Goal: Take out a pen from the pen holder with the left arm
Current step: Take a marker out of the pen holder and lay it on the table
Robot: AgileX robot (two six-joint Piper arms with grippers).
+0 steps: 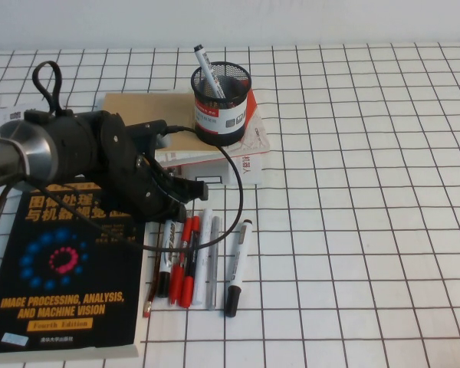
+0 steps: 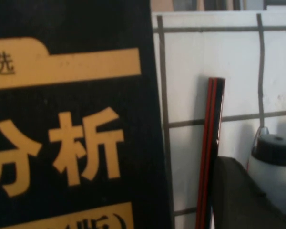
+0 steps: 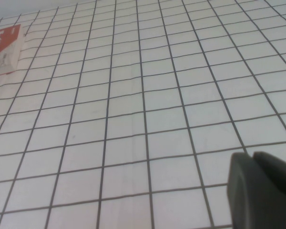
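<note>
White cloth [image 1: 368,230] ruled in a dark square grid carries a glossy black book [image 1: 61,276] and, on a flat brown stack [image 1: 146,115], a cylindrical black wire-mesh pen holder [image 1: 221,103] with one slim white pen [image 1: 208,70] leaning inside. The left gripper [image 1: 185,190] hangs low over a row of loose pens [image 1: 188,261] beside the book; its opening cannot be told. The right gripper [image 3: 252,191], matte black and pinched together on nothing, sits above bare cloth.

Pen holder [image 1: 221,103]: black mesh cup w/ red/white label, upright on brown board [image 1: 142,111], at its far right corner. 1 pen [image 1: 208,69] inside, white w/ black cap, leaning left, top half sticking out. Loose pens [image 1: 188,264] lie side by side on worktop [image 1: 368,230], near front edge, left of ctr: red ones, black-capped white markers.
</note>
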